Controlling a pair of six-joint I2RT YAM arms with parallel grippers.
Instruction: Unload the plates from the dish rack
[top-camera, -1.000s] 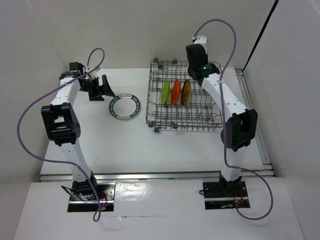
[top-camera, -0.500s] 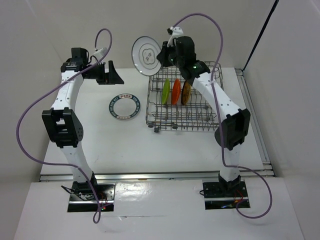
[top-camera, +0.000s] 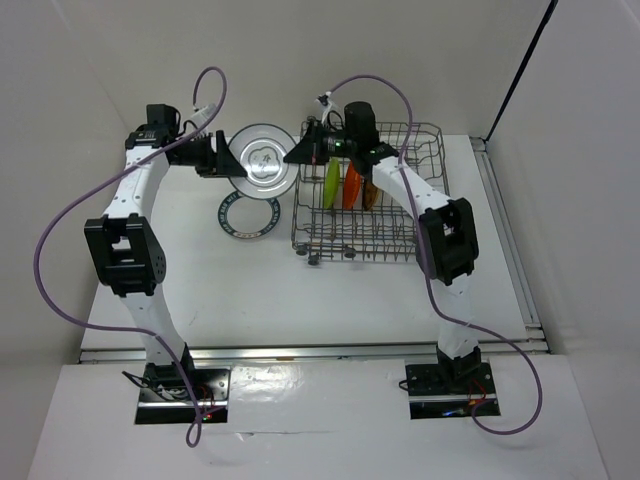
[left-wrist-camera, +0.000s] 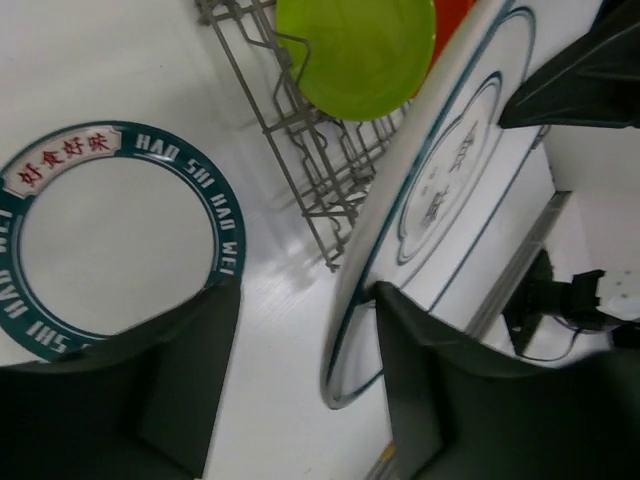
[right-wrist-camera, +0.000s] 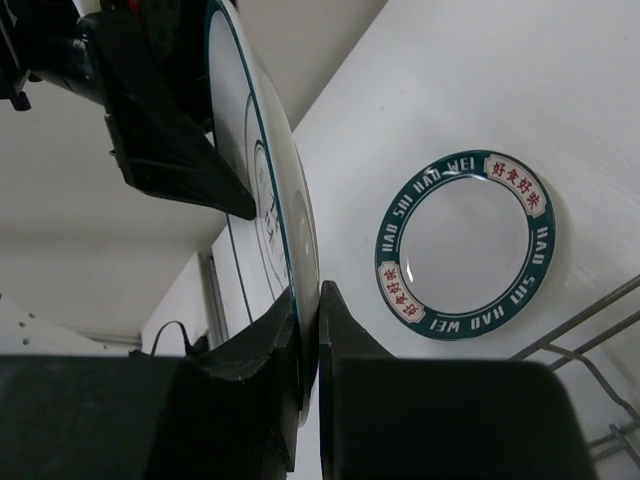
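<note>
Plate (top-camera: 262, 157), round and glossy white, hangs pinched in right claw (right-wrist-camera: 308, 300), left claw (left-wrist-camera: 305, 300) gaping astride its rim.

Overhead view looks down from the near side; close, opposed wrist views share the white plate (left-wrist-camera: 450, 180).

My right gripper (right-wrist-camera: 308, 300) fills the bottom edge, its two dark fingers pinched on the rim of a white plate with dark line drawing (right-wrist-camera: 270, 225), which I see nearly edge-on. The left gripper's finger (right-wrist-camera: 165, 150) sits just beside that plate, upper left. A blue-rimmed plate (right-wrist-camera: 400, 235) lettered HAO SHI HAO WEI lies flat on the white table (right-wrist-camera: 450, 70). Dish rack (right-wrist-camera: 590, 330) wire shows at lower right.
</note>
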